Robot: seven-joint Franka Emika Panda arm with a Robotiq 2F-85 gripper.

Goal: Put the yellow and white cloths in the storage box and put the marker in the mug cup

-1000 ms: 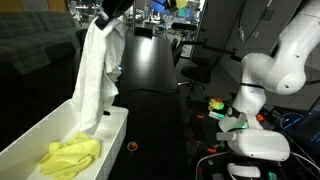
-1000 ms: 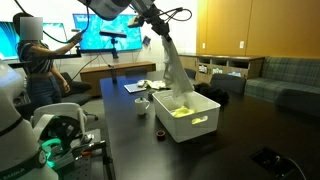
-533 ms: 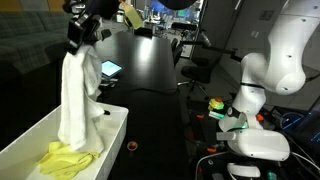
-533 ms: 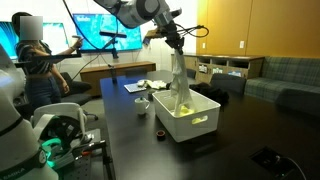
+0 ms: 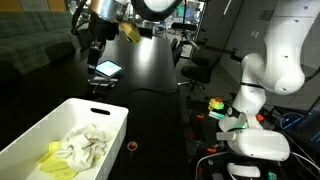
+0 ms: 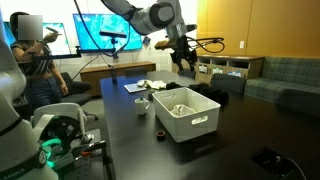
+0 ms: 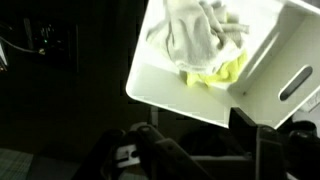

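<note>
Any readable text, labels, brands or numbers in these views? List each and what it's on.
The only legible text is "EMIKA", on the white arm at the lower left of the second exterior view.
The screens in an exterior view show blue graphics, and any text on them is too blurred to read.
The lit device on the dark table glows, but its display is too small to read.
The storage box has no label or marking visible in the exterior or wrist views.

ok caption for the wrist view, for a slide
Open gripper clear of the storage box, white cloth heaped over the yellow cloth inside.
</note>
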